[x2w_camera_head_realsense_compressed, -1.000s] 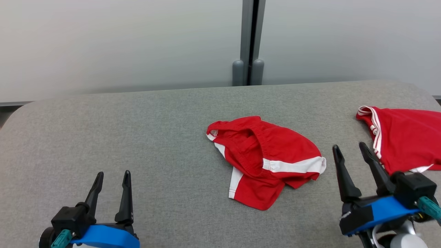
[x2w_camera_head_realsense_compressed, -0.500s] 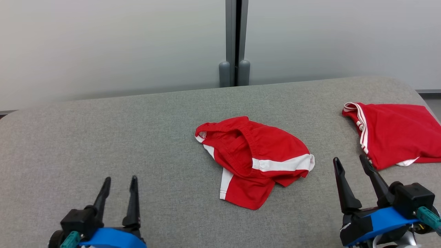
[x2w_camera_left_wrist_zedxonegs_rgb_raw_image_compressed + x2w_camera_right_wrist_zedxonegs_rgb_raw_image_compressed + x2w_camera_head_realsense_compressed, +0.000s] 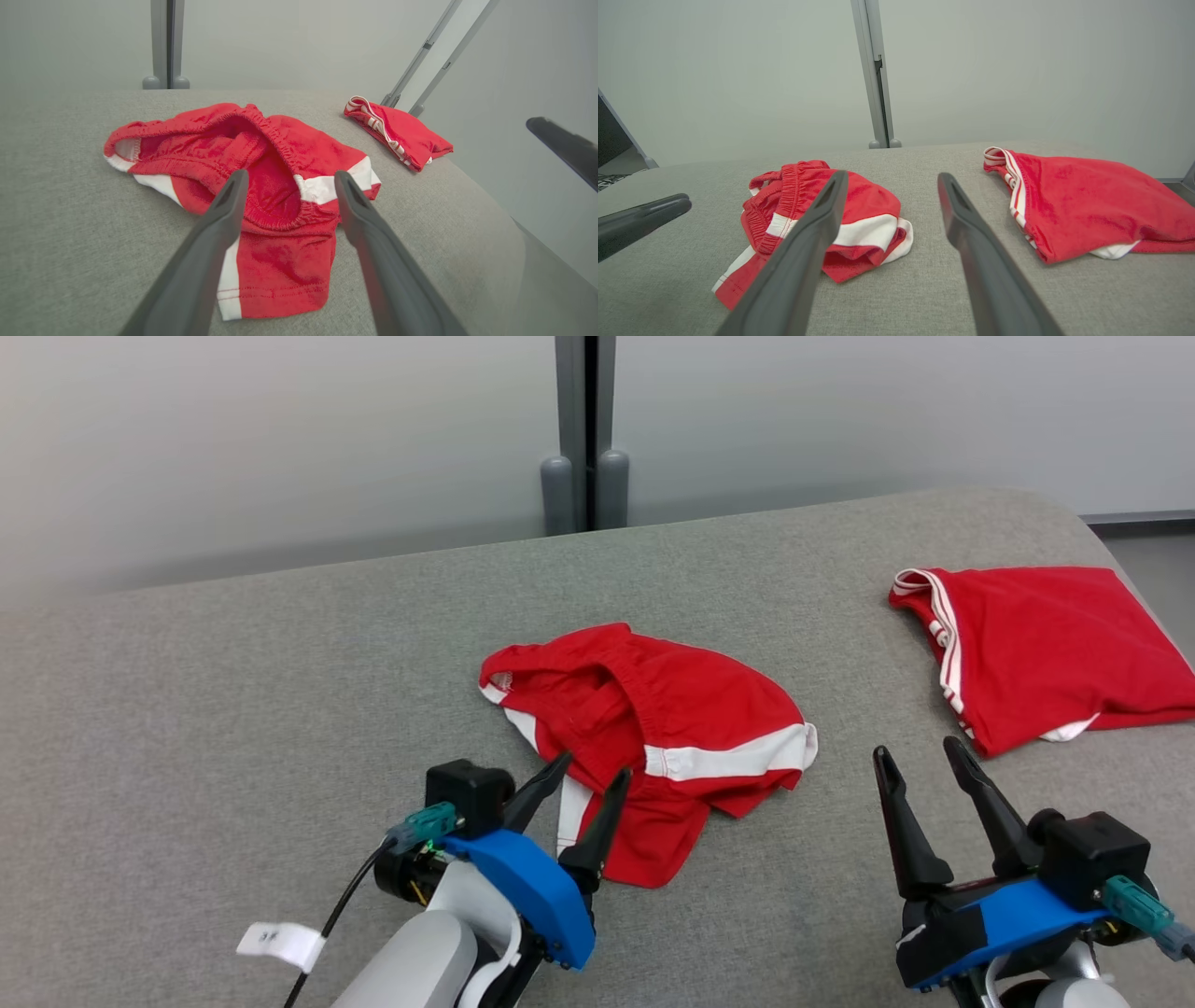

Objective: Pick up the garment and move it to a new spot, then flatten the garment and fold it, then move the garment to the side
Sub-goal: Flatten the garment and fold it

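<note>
Dark tapered fingers of the left gripper (image 3: 595, 767) now stand at the near edge of the garment (image 3: 681, 719), spread wide and holding nothing. A second ago this gripper sat well to the left, far from the cloth. The whole head view has swung too, so the sideways slide of everything else is no real move. I judge this gripper is lining up for the first pick, with lifting, flattening and folding all yet to come. At near right the right gripper (image 3: 916, 749) hangs equally wide and empty, beside the garment but apart from it.

The garment, red knit shorts with white bands and a gathered elastic waist, lies crumpled in a soft heap at the middle of the tabletop (image 3: 233, 709), one leg flat toward the near side. The tabletop is grey woven fabric, matte, with rounded corners. Farther right lies a second red piece (image 3: 1036, 644), folded flat, white-striped at its edge. Beyond, pale smooth panels (image 3: 280, 448) meet at a grey post (image 3: 586, 429).
</note>
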